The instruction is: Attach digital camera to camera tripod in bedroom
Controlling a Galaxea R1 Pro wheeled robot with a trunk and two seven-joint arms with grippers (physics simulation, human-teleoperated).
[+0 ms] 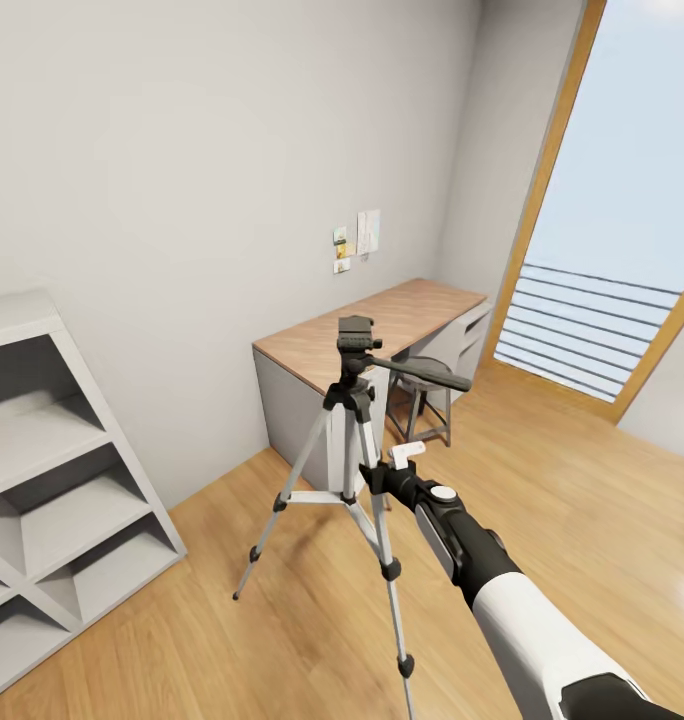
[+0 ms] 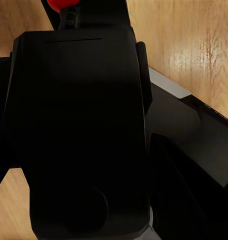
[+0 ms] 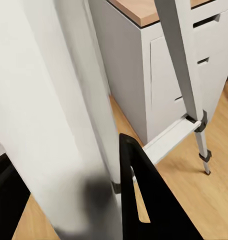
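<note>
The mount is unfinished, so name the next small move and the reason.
Probably lift the left arm to bring the digital camera, seemingly the black box close in the left wrist view, to the camera tripod, whose head is bare; the right gripper sits by its legs.

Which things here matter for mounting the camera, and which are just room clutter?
Job: tripod; right hand by one of its legs; a black boxy thing, maybe the camera.
Clutter: desk, stool, shelf, wall notes, window.
</note>
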